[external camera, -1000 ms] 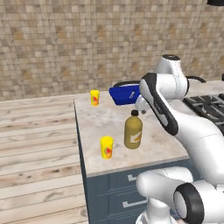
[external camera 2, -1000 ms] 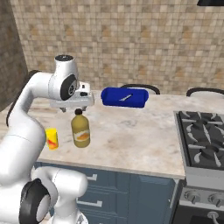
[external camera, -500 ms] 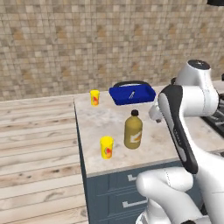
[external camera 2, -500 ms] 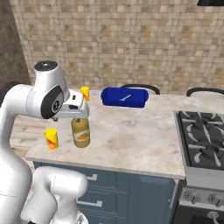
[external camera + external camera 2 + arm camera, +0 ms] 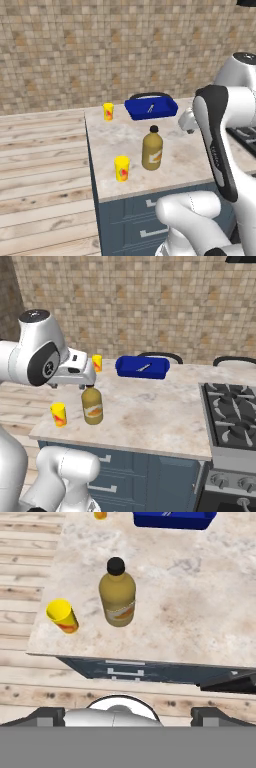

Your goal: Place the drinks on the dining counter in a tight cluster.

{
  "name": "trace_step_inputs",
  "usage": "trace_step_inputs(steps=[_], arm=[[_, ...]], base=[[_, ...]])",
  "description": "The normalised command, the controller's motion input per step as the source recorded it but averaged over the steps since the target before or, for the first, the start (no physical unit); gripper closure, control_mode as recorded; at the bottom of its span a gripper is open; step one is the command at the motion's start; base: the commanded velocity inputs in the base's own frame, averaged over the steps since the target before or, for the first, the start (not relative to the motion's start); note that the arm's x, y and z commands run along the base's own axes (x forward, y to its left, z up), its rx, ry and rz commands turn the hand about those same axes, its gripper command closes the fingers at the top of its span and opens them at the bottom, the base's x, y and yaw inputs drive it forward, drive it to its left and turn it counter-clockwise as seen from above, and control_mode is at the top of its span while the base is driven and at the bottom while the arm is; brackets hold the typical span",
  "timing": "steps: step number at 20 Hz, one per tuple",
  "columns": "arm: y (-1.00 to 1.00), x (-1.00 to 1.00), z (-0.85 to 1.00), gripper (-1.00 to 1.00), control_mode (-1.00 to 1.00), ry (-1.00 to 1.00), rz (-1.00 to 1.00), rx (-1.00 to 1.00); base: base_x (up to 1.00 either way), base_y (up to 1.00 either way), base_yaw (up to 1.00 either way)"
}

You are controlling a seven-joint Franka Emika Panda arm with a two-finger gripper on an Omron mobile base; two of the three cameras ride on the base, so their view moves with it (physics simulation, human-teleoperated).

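Observation:
A squat amber-yellow drink bottle [image 5: 152, 149] [image 5: 92, 405] [image 5: 118, 594] with a black cap stands upright on the dining counter [image 5: 172, 165] [image 5: 150, 416] [image 5: 190, 602], which has a beige marbled top over dark blue drawers. In the hand view my gripper [image 5: 127, 713] is open, with its two dark fingertips [image 5: 46, 714] wide apart and nothing between them. It hovers above the counter's front edge, short of the bottle and clear of it. In the right base view my white hand [image 5: 75, 370] hangs just left of the bottle's cap.
One small yellow cup [image 5: 121, 168] [image 5: 58, 414] [image 5: 62, 615] stands near the front corner beside the bottle, another [image 5: 108, 111] [image 5: 97, 362] at the back. A blue tray [image 5: 151, 106] [image 5: 142, 366] lies at the back edge. A gas stove [image 5: 232, 423] is at the right. Wood floor lies left.
My arm has folded back and its elbow has risen toward the cameras. The hand has drawn slightly away from above the bottle. The bottle, cups and tray have not moved.

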Motion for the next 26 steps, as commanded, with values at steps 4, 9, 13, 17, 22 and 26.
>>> trace_step_inputs(steps=[4,9,13,17,22,26], arm=[[0.00,0.00,0.00,-1.00,-1.00,0.00,0.00,0.00],[0.00,-0.05,0.00,-1.00,-1.00,0.00,0.00,0.00],[-0.06,-0.16,0.00,-1.00,1.00,0.00,-0.05,0.01],[0.00,0.00,0.00,-1.00,1.00,0.00,0.00,0.00],[0.00,0.00,0.00,-1.00,1.00,0.00,0.00,0.00],[0.00,0.00,0.00,-1.00,1.00,0.00,0.00,0.00]], base=[[0.00,0.00,0.00],[0.00,0.00,0.00],[-0.75,-0.22,-0.21],[-1.00,-0.39,-0.34],[-0.99,-0.33,-0.45],[-0.43,-0.06,-0.72]])
